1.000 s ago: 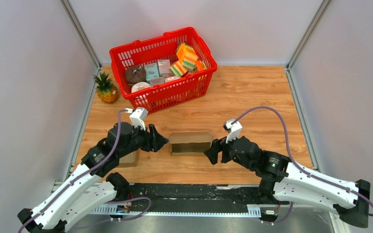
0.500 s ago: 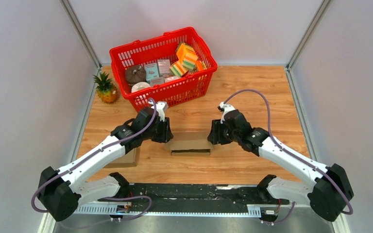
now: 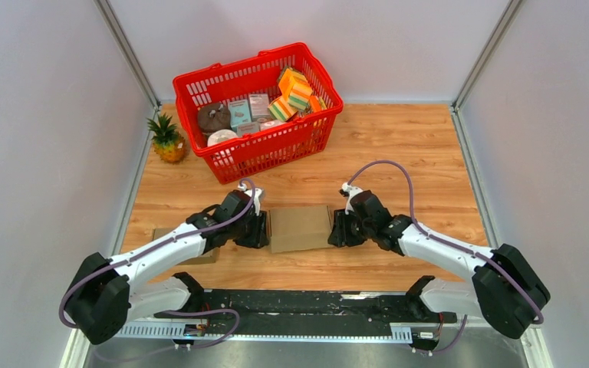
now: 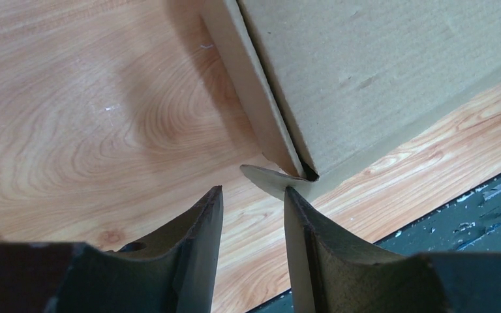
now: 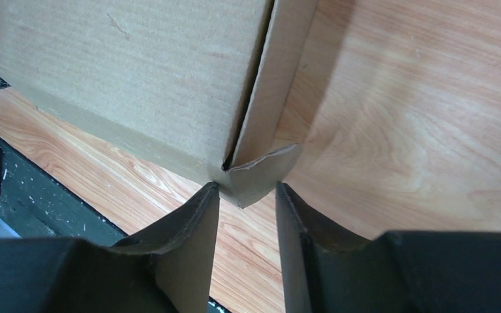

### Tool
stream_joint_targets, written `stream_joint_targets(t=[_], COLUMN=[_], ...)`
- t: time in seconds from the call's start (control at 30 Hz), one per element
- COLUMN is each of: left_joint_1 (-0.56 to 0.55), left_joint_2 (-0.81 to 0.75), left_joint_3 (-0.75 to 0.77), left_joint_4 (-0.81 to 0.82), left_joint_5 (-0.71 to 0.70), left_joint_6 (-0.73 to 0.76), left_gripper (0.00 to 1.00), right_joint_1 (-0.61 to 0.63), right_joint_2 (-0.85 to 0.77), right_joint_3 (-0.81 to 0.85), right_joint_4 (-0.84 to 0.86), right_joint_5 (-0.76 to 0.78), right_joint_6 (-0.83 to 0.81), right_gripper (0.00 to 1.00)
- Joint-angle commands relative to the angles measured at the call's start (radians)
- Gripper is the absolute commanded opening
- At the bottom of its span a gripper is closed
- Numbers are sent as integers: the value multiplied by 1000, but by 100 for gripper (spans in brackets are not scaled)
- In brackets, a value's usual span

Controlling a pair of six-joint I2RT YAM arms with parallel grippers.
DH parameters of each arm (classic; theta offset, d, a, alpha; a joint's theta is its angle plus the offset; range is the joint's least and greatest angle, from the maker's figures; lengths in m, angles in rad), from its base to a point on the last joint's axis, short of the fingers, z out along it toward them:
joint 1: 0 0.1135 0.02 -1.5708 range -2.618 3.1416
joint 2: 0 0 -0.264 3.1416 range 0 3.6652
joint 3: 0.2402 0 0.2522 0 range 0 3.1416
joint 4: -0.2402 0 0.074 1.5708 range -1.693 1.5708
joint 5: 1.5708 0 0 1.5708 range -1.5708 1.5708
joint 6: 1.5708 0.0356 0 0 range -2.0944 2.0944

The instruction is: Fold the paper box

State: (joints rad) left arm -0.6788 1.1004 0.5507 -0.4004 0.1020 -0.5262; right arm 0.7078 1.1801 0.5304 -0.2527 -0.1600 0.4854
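Note:
The brown paper box (image 3: 299, 228) lies on the wooden table between my two arms, its top closed flat. My left gripper (image 3: 261, 228) sits at the box's left end and is open. In the left wrist view a small curled flap (image 4: 265, 178) at the box corner touches the tip of one finger (image 4: 300, 225), and only bare wood shows between the jaws of the left gripper (image 4: 251, 193). My right gripper (image 3: 338, 228) is at the box's right end, also open. The right corner flap (image 5: 259, 174) pokes just beyond the tips of the right gripper (image 5: 246, 188).
A red basket (image 3: 276, 151) filled with several small items stands at the back, with a pineapple (image 3: 167, 139) to its left. A flat piece of cardboard (image 3: 202, 258) lies partly under my left arm. The black rail (image 3: 307, 303) runs along the near edge.
Both arms came down and closed in on the box's ends. The box, open-topped a second ago, now lies with its top closed flat. Both sets of jaws have narrowed.

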Motion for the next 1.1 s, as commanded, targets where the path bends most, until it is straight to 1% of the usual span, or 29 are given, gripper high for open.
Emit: stream_joint_targets(t=[0.0, 0.03, 0.07, 0.1, 0.13, 0.17, 0.2, 0.23, 0.27, 0.3, 0.37, 0.43, 0.5, 0.53, 0.57, 0.6, 0.63, 0.7, 0.8, 0.93, 0.97, 1.07], left_joint_1=[4, 2, 4, 4, 4, 4, 7, 15, 16, 18, 24, 31, 47, 50, 48, 50, 50, 50, 48, 48, 48, 50], left_joint_2=[-34, -56, -112, -141, -169, -204, -212, -215, -203, -189, -128, -73, 16, 44, 82, 98, 108, 133, 144, 136, 136, 131], left_joint_3=[17, 18, 18, 21, 26, 34, 57, 72, 87, 115, 138, 158, 169, 170, 167, 154, 143, 108, 54, 15, 11, 20], left_joint_4=[26, 23, 26, 22, 17, 8, 2, -8, -17, -15, -11, 11, 35, 57, 70, 81, 109, 132, 170, 205, 207, 190], left_joint_5=[8, 22, 25, 25, 30, 33, 34, 28, 31, 30, 2, 2, 1, 5, 8, 11, 19, 31, 45, 54, 53, 48], left_joint_6=[-6, 0, 2, 5, 9, 14, 20, 19, 18, 20, 20, 31, 29, 32, 29, 23, 17, 5, -15, -28, -26, -23], left_gripper=[48, 48, 49, 52, 59, 62, 64, 67, 68, 68, 68, 68, 66, 63, 61, 59, 57, 55, 52, 45, 44, 41], right_joint_1=[-14, -13, -13, -14, -14, -16, -18, -27, -33, -42, -70, -103, -125, -133, -134, -134, -134, -133, -134, -136, -136, -146], right_joint_2=[7, -13, -36, -84, -106, -125, -147, -152, -151, -139, -110, -44, 19, 38, 55, 79, 91, 119, 142, 147, 144, 132], right_joint_3=[16, 23, 35, 43, 51, 72, 83, 92, 105, 120, 140, 160, 155, 154, 152, 148, 132, 114, 66, 40, 45, 62], right_joint_4=[35, 21, -9, -25, -40, -71, -83, -89, -95, -91, -73, -54, -2, 13, 48, 67, 81, 128, 173, 164, 158, 138], right_joint_5=[-41, -44, -46, -44, -41, -33, -23, -18, -13, -10, -15, -16, -59, -73, -85, -111, -122, -165, -182, -159, -156, -170], right_joint_6=[-2, -2, -5, -10, -16, -30, -37, -45, -53, -67, -88, -103, -103, -105, -107, -107, -94, -82, -56, -67, -73, -74], right_gripper=[39, 39, 40, 43, 48, 53, 62, 66, 70, 73, 73, 71, 62, 59, 53, 50, 49, 47, 44, 40, 39, 38])
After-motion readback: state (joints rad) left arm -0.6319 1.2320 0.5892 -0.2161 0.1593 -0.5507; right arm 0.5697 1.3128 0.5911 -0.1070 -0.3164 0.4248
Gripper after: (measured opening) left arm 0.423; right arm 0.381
